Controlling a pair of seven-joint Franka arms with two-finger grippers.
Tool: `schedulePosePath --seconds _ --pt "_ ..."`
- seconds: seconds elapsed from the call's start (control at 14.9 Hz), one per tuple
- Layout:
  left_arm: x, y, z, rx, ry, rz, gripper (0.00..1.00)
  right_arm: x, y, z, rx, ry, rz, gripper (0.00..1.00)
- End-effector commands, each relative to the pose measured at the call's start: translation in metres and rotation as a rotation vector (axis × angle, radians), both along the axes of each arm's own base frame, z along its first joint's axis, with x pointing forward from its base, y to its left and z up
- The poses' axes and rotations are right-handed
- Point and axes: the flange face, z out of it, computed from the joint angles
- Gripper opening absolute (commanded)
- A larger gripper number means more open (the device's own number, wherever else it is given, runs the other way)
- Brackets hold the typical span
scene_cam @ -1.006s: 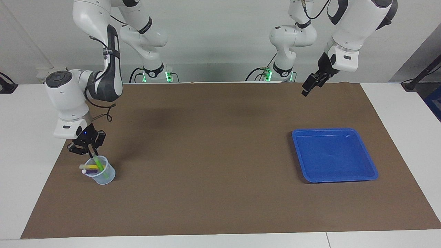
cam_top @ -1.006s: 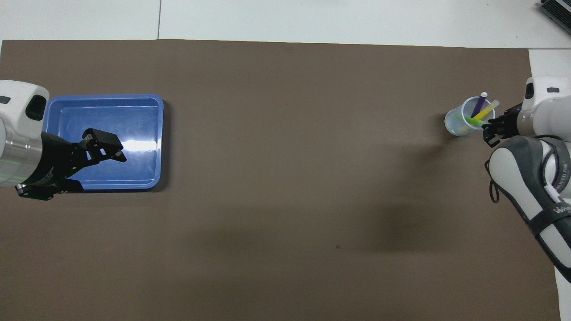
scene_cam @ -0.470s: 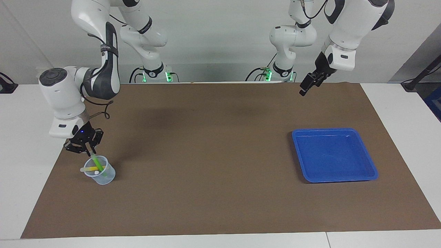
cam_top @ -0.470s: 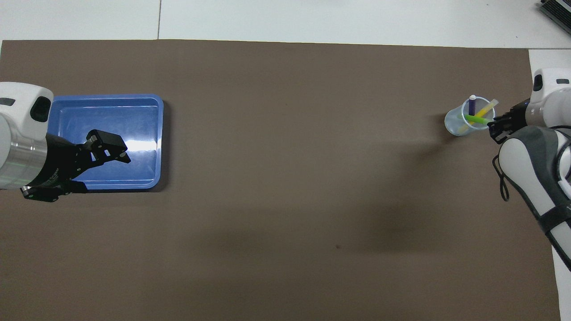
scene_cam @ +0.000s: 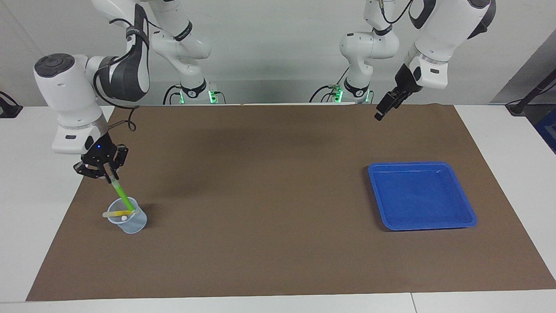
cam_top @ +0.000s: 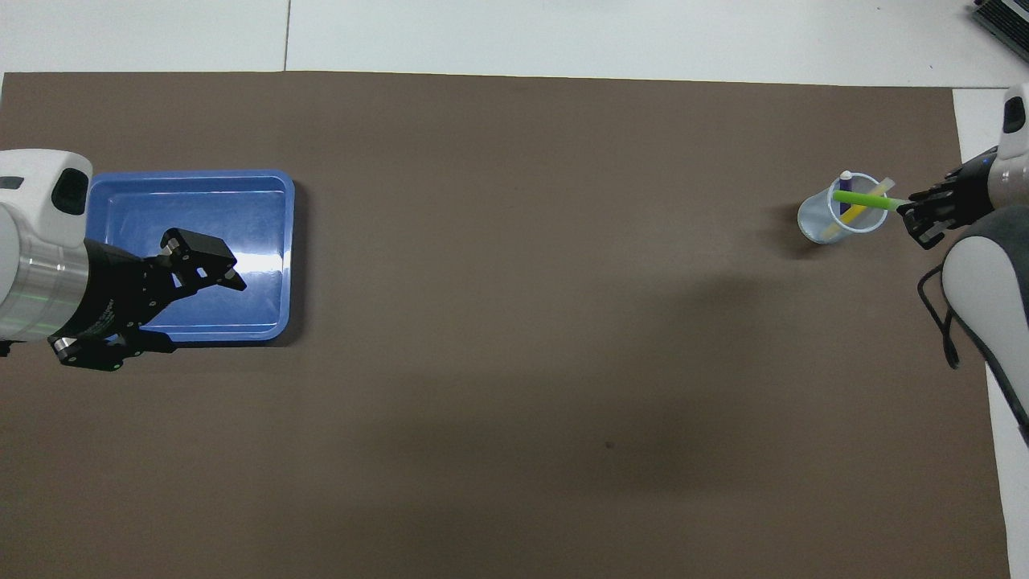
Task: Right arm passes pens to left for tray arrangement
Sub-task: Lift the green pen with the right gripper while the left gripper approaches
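Observation:
My right gripper [scene_cam: 107, 175] [cam_top: 907, 211] is shut on the upper end of the green pen [scene_cam: 122, 198] [cam_top: 867, 199]. That pen slants down, and its lower end is still inside the mouth of the translucent cup [scene_cam: 129, 224] [cam_top: 818, 223]. The yellow pen [scene_cam: 114, 213] [cam_top: 858, 211] and the purple pen [cam_top: 844, 190] rest in the cup. The blue tray [scene_cam: 377, 174] [cam_top: 161, 201] lies on the mat at the left arm's end with nothing in it. My left gripper [scene_cam: 381, 111] [cam_top: 215, 262] hangs open and high in the air, holding nothing, well above the tray's level.
A brown mat [scene_cam: 269, 182] covers most of the white table [scene_cam: 26, 182]. The cup stands near the mat's edge at the right arm's end. A wide stretch of bare mat separates cup and tray.
My right gripper has risen with the green pen, drawing most of it out of the cup. The left gripper has shifted only slightly.

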Motion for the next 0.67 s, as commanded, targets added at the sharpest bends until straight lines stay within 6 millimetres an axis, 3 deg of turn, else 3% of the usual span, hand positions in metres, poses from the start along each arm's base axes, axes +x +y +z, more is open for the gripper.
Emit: schedulePosePath --seconds 0.0,0.34,0.47,0.6 --pt "-0.012 -0.021 -0.001 -0.035 -0.002 0.082 1.0 -0.005 0.008 0.03 0.142 0.041 -0.048 0.0" --pt "-0.017 -0.048 -0.002 -0.148 0.008 0.204 1.0 -0.008 0.036 0.056 0.457 0.038 -0.099 0.0" --pt "-0.022 -0.075 -0.002 -0.183 0.006 0.291 1.0 -0.006 0.052 0.061 0.59 0.047 -0.194 0.0" --pt "-0.028 -0.108 0.0 -0.223 -0.012 0.408 1.0 -0.003 0.088 0.068 0.737 0.074 -0.286 0.0"
